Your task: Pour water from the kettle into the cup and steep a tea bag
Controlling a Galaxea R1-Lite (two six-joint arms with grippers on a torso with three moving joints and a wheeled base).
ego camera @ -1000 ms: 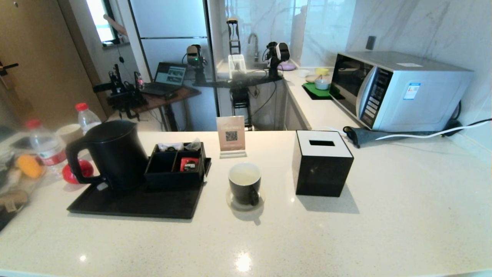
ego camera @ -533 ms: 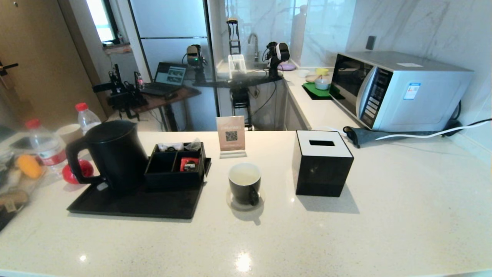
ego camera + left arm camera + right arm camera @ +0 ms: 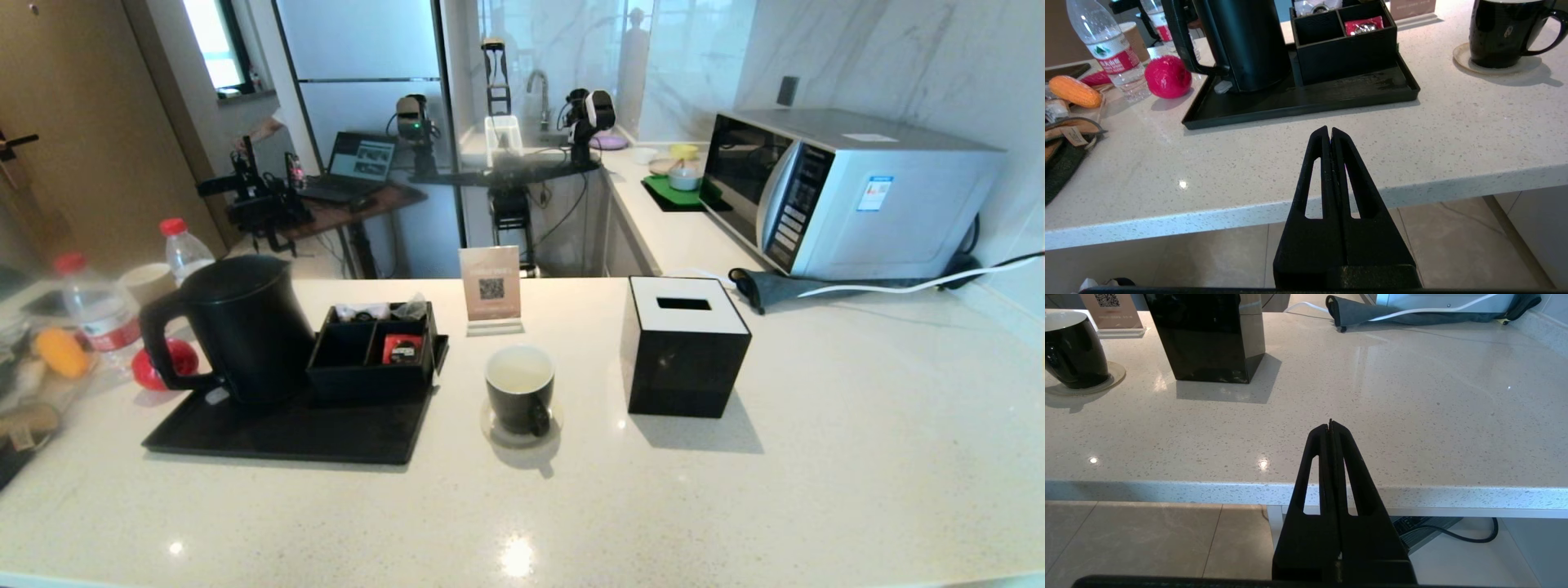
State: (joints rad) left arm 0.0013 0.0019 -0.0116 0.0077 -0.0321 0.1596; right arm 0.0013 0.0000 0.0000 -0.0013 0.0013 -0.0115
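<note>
The black kettle (image 3: 237, 327) stands upright on a black tray (image 3: 286, 433) at the counter's left, its loop handle pointing left. Beside it a black divided box (image 3: 375, 351) holds a red tea bag packet (image 3: 402, 349). The black cup (image 3: 520, 389) with a white inside sits on a saucer near the middle, empty as far as I can see. No water shows. My left gripper (image 3: 1329, 130) is shut and empty, hanging off the counter's front edge, short of the tray. My right gripper (image 3: 1330, 423) is shut and empty, also off the front edge, right of the cup (image 3: 1073, 351).
A black tissue box (image 3: 684, 345) stands right of the cup, a QR sign (image 3: 491, 290) behind it. A microwave (image 3: 841, 192) sits far right with a cable. Left of the tray lie bottles (image 3: 102, 314), a paper cup (image 3: 148, 282), a red ball (image 3: 155, 366) and a corn cob (image 3: 61, 351).
</note>
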